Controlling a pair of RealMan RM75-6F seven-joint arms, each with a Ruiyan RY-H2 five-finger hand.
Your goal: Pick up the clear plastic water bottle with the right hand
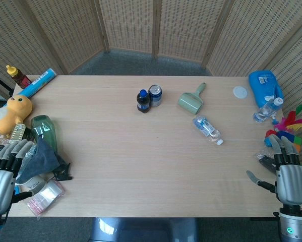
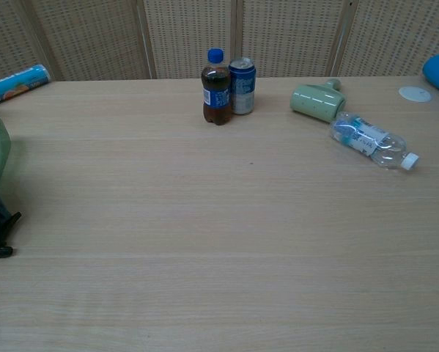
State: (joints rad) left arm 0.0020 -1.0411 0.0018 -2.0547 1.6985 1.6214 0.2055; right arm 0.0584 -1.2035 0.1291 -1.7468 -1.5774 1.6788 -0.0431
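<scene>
The clear plastic water bottle point(image 1: 207, 129) lies on its side right of the table's middle, white cap toward the near right; the chest view shows the bottle point(image 2: 371, 141) with a blue label. My right hand point(image 1: 290, 171) hovers at the table's near right corner, fingers apart and holding nothing, well short of the bottle and to its right. At the near left edge my left hand point(image 1: 4, 169) is empty, fingers spread above the clutter there. Neither hand appears in the chest view.
A cola bottle point(image 1: 143, 101) and a can point(image 1: 155, 95) stand at mid-back, with a pale green scoop point(image 1: 192, 100) beside them. A second clear bottle point(image 1: 267, 109), a blue container point(image 1: 265, 86) and a white lid point(image 1: 240, 92) sit far right. A plush toy point(image 1: 10, 113), green bottle point(image 1: 44, 130) and dark cloth point(image 1: 40, 159) crowd the left.
</scene>
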